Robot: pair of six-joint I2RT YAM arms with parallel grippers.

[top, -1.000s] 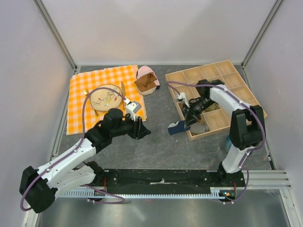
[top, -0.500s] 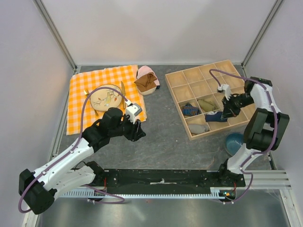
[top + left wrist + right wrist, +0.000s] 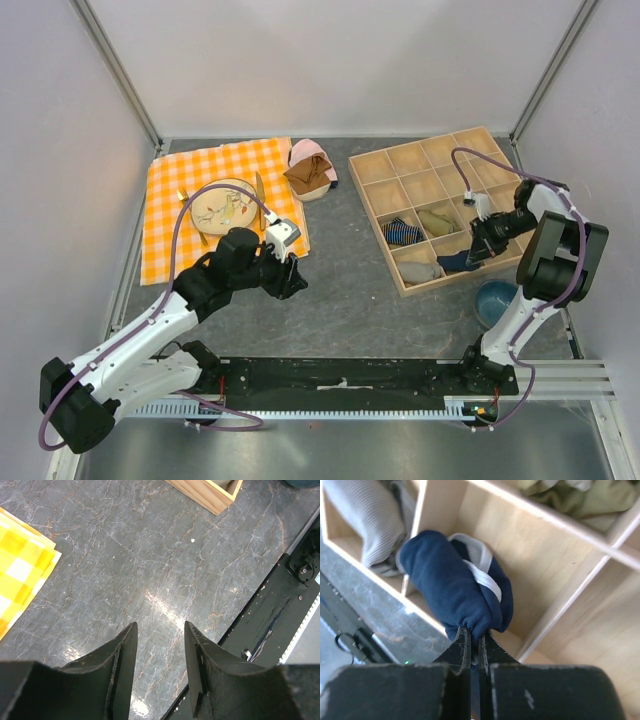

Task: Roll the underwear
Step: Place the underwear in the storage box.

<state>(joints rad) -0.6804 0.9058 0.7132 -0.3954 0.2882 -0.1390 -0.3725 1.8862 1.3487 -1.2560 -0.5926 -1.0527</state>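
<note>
Right wrist view: your right hand [image 3: 474, 632] is clamped on the rolled underwear [image 3: 452, 585] at a wooden box [image 3: 540, 560] compartment; released high, the roll may unfurl or snag a divider.

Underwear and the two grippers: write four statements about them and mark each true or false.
1. The right gripper is shut on the underwear. True.
2. The left gripper grips a cloth. False: it is open and empty above the table.
3. The underwear lies spread flat on the table. False: it is a bundle held at the wooden box, over its near row.
4. A grey ribbed cloth sits in the compartment beside the underwear. True.
</note>
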